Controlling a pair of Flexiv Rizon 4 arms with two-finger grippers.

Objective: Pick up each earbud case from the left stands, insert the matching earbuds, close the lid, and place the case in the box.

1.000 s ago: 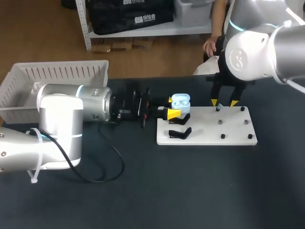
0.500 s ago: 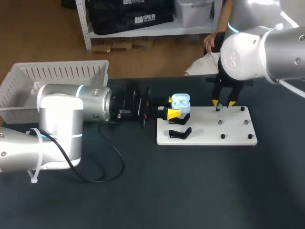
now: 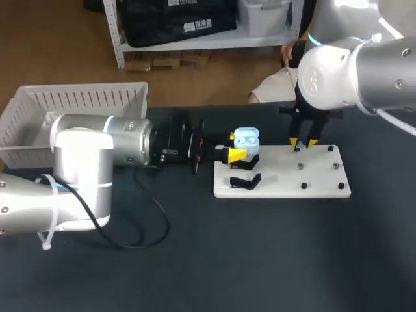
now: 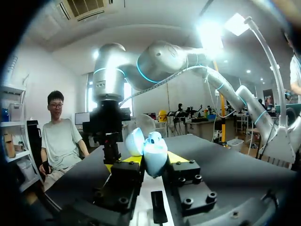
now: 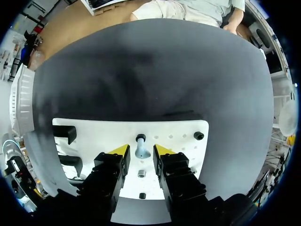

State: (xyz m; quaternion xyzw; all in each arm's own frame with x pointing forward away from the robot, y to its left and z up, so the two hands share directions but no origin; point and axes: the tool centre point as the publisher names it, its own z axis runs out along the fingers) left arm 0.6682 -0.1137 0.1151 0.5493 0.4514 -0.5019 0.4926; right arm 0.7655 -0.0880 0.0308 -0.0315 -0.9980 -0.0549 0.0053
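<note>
1. Left end effector [image 4: 149, 162] clamps the lid-up earbud case [image 3: 246, 138] at its stand [image 3: 251, 162], apparently steadying it for loading.
2. Right end effector [image 5: 141, 149] hangs with fingers apart astride an earbud [image 5: 140, 153] on the white board [image 3: 325, 185], seemingly positioned to pluck it.

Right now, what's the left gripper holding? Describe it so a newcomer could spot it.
Find the white board on the dark table; two black stands sit along its edge nearest the left arm. The earbud case is the pale blue shell, lid open, on the farther stand between the left gripper's yellow tips; the nearer stand is empty.
</note>
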